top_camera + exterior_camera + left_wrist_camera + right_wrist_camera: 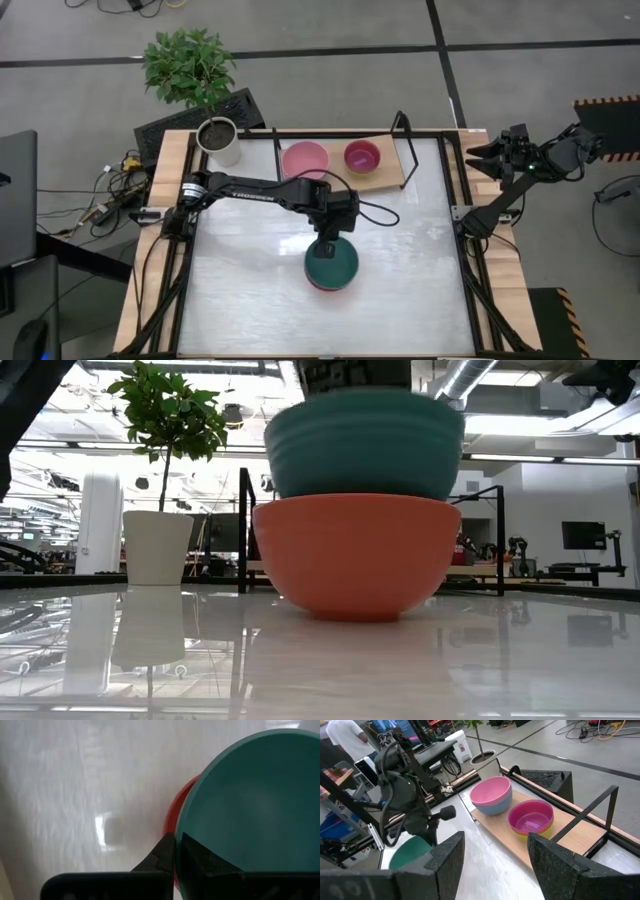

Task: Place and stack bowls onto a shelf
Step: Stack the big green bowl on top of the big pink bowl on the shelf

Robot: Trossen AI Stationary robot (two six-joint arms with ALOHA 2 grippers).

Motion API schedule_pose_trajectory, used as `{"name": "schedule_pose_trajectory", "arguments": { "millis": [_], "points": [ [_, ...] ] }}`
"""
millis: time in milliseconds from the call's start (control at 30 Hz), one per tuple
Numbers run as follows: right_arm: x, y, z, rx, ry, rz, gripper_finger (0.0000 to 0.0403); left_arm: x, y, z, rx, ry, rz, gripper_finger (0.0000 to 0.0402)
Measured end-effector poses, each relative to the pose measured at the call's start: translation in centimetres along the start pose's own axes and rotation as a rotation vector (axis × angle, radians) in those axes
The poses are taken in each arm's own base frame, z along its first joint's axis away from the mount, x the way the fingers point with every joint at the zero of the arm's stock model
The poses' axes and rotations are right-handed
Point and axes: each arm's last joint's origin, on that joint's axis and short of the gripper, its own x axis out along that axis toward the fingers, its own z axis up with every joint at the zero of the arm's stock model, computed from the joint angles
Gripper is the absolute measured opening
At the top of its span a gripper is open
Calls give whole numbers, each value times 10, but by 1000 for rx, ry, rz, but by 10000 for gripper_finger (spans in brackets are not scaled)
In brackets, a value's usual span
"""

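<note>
A teal bowl [332,262] [365,445] sits in the mouth of an orange-red bowl [355,555] [172,815], which stands on the table near its middle. My left gripper [327,241] [175,842] is shut on the teal bowl's far rim. On the wooden shelf [392,178] [570,837] at the far edge stand a pink bowl [305,158] nested in a blue one and a purple bowl [362,156] nested in a yellow one. My right gripper [482,156] [492,850] waits open, off the table's far right corner. My left gripper pinches the teal bowl's rim [179,837] on its far side, one finger [200,862] inside the bowl and one finger [161,856] outside. The fingers slant down from above. The bowl stays level, its bottom in the orange-red bowl's mouth; whether the two bowls touch, I cannot tell.
A white plant pot [218,140] [157,547] with a small tree stands at the far left corner. The shelf's black end frame [405,130] rises at its right end. Bare tabletop [420,260] lies around the stacked bowls.
</note>
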Motion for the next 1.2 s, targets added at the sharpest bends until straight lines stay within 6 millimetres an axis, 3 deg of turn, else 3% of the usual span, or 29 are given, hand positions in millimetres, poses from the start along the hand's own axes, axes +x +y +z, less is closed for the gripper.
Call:
{"name": "schedule_pose_trajectory", "arguments": {
  "millis": [267, 600, 900, 1200],
  "points": [
    [0, 0, 0, -5, 1, -4, 242, -17, 4, 6, -155, -1, -2, 0],
    [0, 0, 0, -6, 0, -6, 242, -68, 9, 24, -146, -80, 16, 0],
    [0, -1, 0, -7, -1, -7, 242, -127, 45, 25, -156, -138, 161, 0],
    [0, -2, 1, -11, -48, -59, 242, -153, 106, 1, -222, -94, 274, 0]
  ]
}}
